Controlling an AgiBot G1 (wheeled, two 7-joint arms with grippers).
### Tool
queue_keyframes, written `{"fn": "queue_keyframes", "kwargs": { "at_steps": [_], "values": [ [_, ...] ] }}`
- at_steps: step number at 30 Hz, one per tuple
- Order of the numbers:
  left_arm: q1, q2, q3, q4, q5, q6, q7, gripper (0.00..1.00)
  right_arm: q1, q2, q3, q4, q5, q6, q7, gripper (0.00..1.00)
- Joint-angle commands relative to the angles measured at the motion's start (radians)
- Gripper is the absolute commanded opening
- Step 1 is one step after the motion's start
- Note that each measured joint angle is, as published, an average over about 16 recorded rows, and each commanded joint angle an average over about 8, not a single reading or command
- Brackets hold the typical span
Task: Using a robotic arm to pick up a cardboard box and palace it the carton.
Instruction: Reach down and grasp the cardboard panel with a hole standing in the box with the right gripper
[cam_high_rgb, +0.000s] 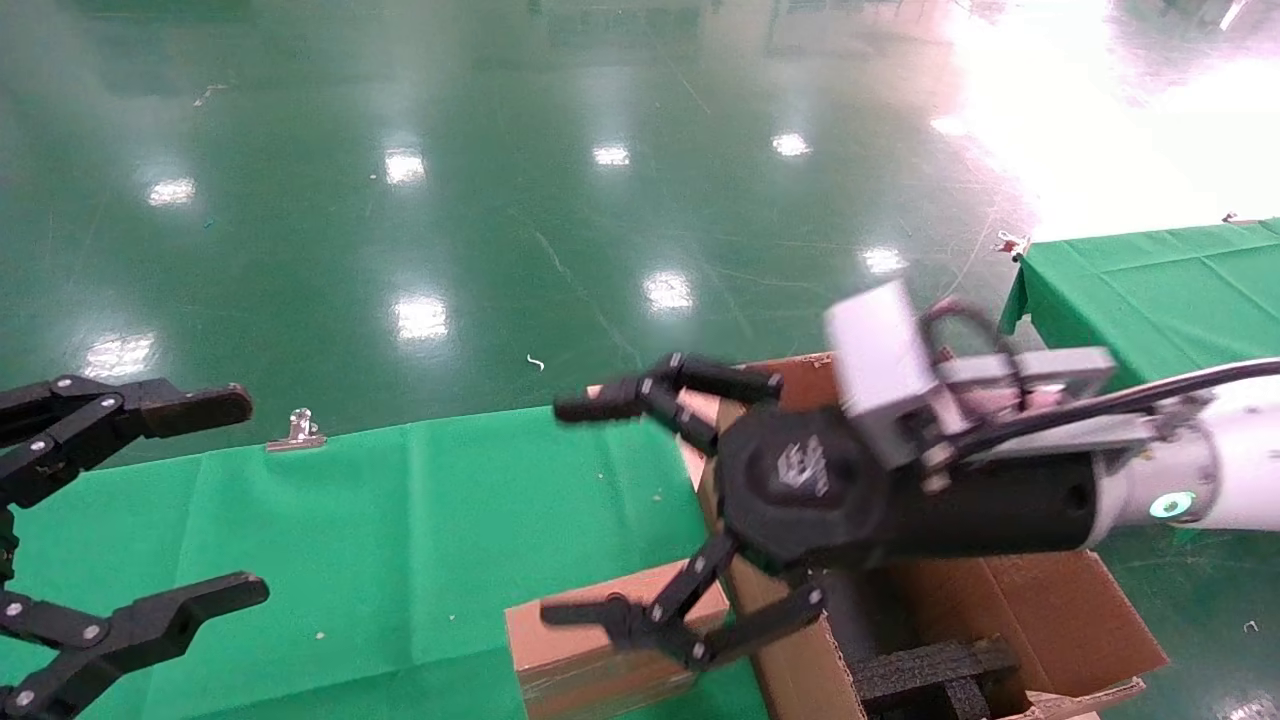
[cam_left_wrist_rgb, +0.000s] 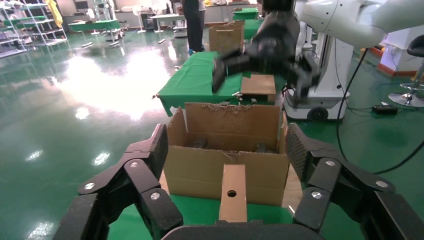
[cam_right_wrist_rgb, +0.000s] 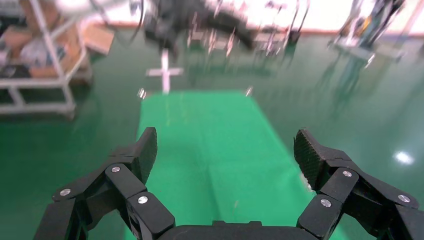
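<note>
The cardboard box, small and brown, lies on the green table beside the carton's left wall. In the left wrist view the cardboard box shows its round hole, in front of the carton. The carton stands open at the right with black foam blocks inside. The robotic arm's right gripper hangs open above the box, fingers spread wide and holding nothing. In its own view the right gripper looks over green cloth and the floor around it. My left gripper is open and empty at the far left, and in its own view the left gripper faces the carton.
The green-clothed table carries a metal binder clip at its far edge. A second green table stands at the right behind the carton. Glossy green floor lies beyond.
</note>
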Motion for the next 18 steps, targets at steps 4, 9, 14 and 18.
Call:
{"fn": "queue_keyframes", "kwargs": {
  "at_steps": [4, 9, 14, 18],
  "values": [
    [0.000, 0.000, 0.000, 0.000, 0.000, 0.000, 0.000, 0.00, 0.075, -0.021, -0.068, -0.012, -0.122, -0.029, 0.039, 1.00],
    [0.000, 0.000, 0.000, 0.000, 0.000, 0.000, 0.000, 0.00, 0.180, -0.071, -0.169, -0.029, -0.264, -0.061, 0.063, 1.00],
    [0.000, 0.000, 0.000, 0.000, 0.000, 0.000, 0.000, 0.00, 0.268, -0.121, -0.290, -0.053, -0.360, -0.072, 0.063, 1.00],
    [0.000, 0.000, 0.000, 0.000, 0.000, 0.000, 0.000, 0.00, 0.327, -0.152, -0.386, -0.079, -0.409, -0.073, 0.050, 1.00]
  ]
}}
